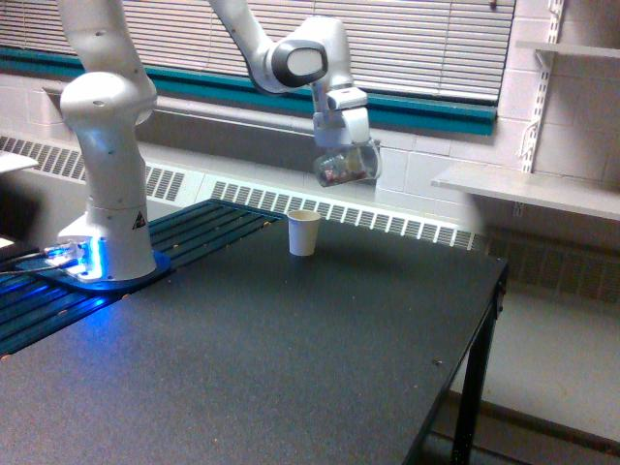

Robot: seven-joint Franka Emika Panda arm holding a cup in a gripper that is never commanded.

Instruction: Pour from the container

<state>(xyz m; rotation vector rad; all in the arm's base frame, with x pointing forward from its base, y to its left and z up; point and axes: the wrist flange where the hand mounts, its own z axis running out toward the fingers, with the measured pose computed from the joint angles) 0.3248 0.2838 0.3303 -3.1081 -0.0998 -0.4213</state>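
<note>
Table point(291, 368): broad matte black slab, finely speckled top, square edges. Arm point(102, 145): smooth glossy white shell, rounded joints, base on a blue-lit plate at the table's left edge. Gripper point(345, 163): blocky white, pinching the container point(346, 168) in the air above the table's far edge. Container is a clear tapered plastic cup, tipped sideways (reddish-brown bits visible inside). White paper cup point(303, 232): opaque, upright, near the far edge, below the container.
</note>
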